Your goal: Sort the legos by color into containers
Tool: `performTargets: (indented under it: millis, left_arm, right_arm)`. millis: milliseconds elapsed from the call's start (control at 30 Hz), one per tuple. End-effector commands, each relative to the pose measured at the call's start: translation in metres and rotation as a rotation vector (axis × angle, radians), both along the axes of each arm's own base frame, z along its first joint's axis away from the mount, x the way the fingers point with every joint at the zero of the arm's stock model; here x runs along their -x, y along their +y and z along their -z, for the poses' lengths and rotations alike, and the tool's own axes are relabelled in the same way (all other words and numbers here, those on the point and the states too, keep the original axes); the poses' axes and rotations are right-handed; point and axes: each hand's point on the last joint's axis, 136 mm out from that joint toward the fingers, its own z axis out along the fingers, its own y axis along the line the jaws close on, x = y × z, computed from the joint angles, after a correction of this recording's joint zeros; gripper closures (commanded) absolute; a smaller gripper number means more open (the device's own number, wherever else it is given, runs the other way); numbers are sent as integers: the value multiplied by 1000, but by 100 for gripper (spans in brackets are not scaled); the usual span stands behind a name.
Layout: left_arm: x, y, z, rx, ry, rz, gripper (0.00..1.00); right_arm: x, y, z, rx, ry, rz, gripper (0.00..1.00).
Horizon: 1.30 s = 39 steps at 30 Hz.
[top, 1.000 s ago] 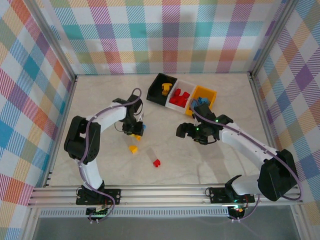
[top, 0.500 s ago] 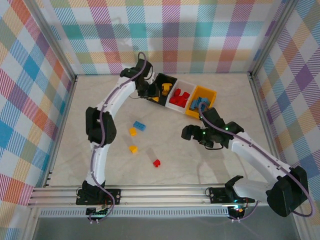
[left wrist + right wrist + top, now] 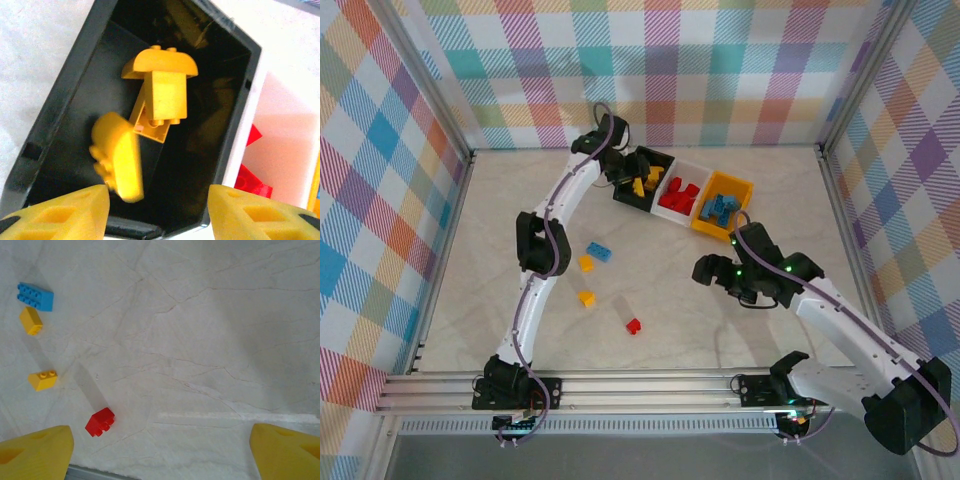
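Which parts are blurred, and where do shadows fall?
Left wrist view: the lower yellow brick in the black bin is smeared, the yellow pieces above it sharper. Right wrist view: sharp; the red brick casts a long shadow up-left.

Pale marbled tabletop [image 3: 680,320] between pastel plaid walls [image 3: 670,70], silver aluminium rails [image 3: 650,388] along the near edge

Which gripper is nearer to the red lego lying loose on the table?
Right. The right gripper hangs just beyond and right of the red lego; the left gripper is far off, above the black bin.
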Motion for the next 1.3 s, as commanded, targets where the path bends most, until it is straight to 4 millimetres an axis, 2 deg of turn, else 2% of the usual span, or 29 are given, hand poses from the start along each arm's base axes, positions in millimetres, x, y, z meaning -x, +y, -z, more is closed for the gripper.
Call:
performTargets:
  millis: [0, 167, 267, 333, 500, 600, 667, 833, 1000, 1133, 1267]
  left_arm:
    - [-8, -10, -19, 65, -44, -5, 42]
    - [10, -11, -43, 39, -52, 32, 37]
    - [27, -5, -63, -2, -60, 46, 34]
    - [40, 6, -76, -33, -67, 38, 33]
    - [81, 51, -98, -140, -80, -4, 29]
    - [114, 87, -97, -179, -52, -49, 28]
    - [138, 110, -93, -185, -28, -76, 27]
    - [213, 161, -70, -220, 50, -141, 24]
    - [275, 184, -50, -214, 88, -171, 21]
    - [304, 192, -43, -215, 92, -175, 16]
    - [317, 199, -39, -232, 93, -180, 15]
  right_arm:
    - [3, -2, 7, 2, 27, 10, 9]
    - [-1, 20, 15, -15, 75, -97, 10]
    - [-2, 46, 22, -12, 128, -229, 11]
    - [1, 70, 25, 10, 142, -351, 12]
    - [17, 132, 35, 68, 161, -626, 12]
    - [33, 164, 46, 106, 179, -757, 11]
    - [40, 178, 55, 128, 186, -813, 11]
    - [40, 190, 76, 201, 205, -875, 11]
    - [39, 191, 92, 256, 201, -960, 14]
    - [40, 189, 100, 302, 198, -1022, 17]
    - [43, 191, 107, 335, 192, -1068, 20]
